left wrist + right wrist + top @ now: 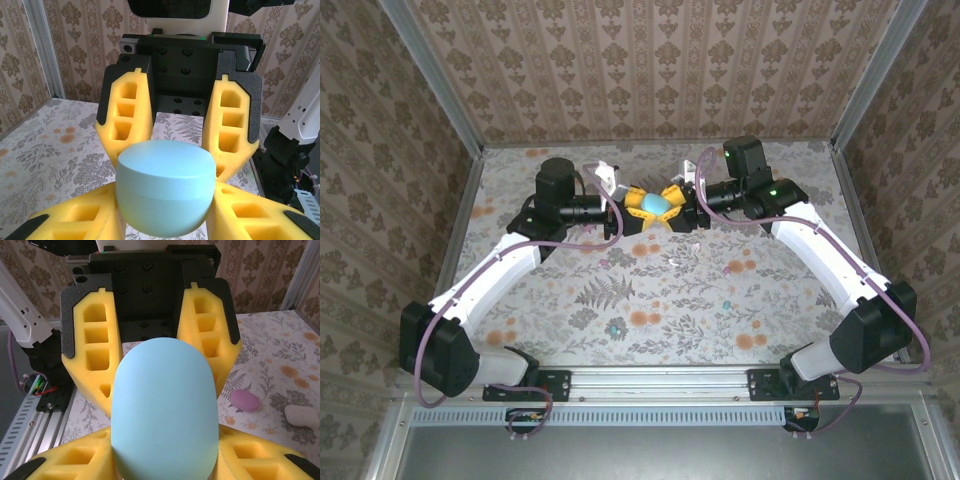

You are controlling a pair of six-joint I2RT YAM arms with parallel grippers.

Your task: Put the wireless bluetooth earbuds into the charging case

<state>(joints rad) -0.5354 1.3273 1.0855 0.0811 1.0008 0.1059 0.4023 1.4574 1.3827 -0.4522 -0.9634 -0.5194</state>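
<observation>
- The charging case [654,205], pale blue and closed, is held in the air over the far middle of the table [570,300];
- it is clasped narrowly from the left by the left gripper [635,213];
- it is flanked closely from the right by the right gripper [676,208]; whether that one grips cannot be told;
- a pink piece [244,401] is seen lying on the table.

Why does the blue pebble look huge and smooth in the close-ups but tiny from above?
Left wrist view: the teal case sits right by the lens, so it looms large, evenly lit, without glare, its lid seam readable. Right wrist view: it is seen on its broad face and closer, softening into a featureless shape, while the pink case behind looks sharper. Top view: the camera is far off, so it looks small; the light is flat.
</observation>
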